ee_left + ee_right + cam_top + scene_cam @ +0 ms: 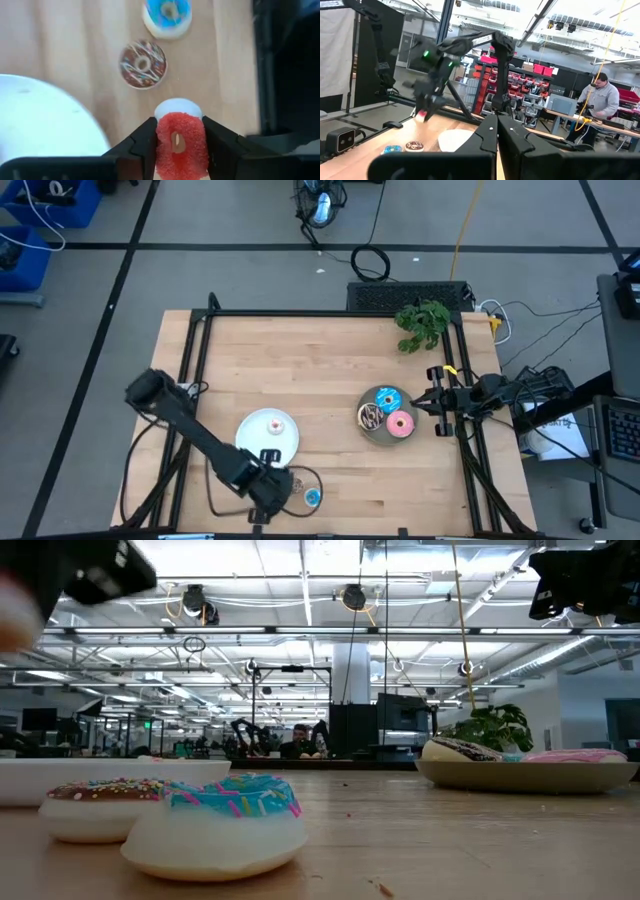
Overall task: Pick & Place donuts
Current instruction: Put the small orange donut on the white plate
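The left gripper (180,145) has the tiny red donut (181,145) clamped between its jaws, standing on edge with its hole facing the wrist camera and its pale underside poking out beyond the fingers. It hangs lifted off the surface (330,360) near the front edge, so I'd judge this to be the carry step: the pick is done, the placing is not.

Just ahead of the jaws lie two more tiny donuts flat on the wood, the brown sprinkled one (142,64) nearer and the blue one (167,15) past it. Off to one side of the jaws sits the white plate (285,442), which already bears one small pinkish donut (275,424).

Across the surface, the grey plate (378,436) holds the three larger donuts: blue, dark brown (371,417) and pink (401,425). The right gripper (436,404) waits just beside that plate, jaws closed together with nothing in them.

The next move, I'd guess, calls for swinging the red donut sideways over the white plate, lowering it clear of the one already there, and only then parting the jaws, since a ring held on edge may roll.
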Tool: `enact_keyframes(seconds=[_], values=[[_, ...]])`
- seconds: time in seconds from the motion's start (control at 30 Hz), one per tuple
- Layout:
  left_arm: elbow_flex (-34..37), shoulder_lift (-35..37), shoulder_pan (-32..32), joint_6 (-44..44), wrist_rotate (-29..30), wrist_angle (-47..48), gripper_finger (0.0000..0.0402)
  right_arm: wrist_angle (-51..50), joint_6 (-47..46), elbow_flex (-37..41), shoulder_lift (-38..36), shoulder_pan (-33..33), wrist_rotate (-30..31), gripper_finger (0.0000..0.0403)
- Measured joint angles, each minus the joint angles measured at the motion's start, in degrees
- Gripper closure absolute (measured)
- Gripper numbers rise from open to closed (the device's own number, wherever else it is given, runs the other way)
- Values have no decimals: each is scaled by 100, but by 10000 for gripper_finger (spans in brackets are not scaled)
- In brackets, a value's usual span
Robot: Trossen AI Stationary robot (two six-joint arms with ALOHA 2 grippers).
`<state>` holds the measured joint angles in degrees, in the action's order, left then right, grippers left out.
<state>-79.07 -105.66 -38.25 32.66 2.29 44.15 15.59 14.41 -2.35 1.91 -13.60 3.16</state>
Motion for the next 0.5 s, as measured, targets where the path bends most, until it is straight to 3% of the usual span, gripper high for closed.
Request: enact_keyframes(seconds=[0.27, 0.5], values=[[-11, 1374, 193, 324, 632, 1160, 242, 2, 0, 1, 0, 2, 0, 403], [-13, 2136, 314, 1247, 1179, 2326, 236, 2, 0, 0, 0, 0, 0, 403]])
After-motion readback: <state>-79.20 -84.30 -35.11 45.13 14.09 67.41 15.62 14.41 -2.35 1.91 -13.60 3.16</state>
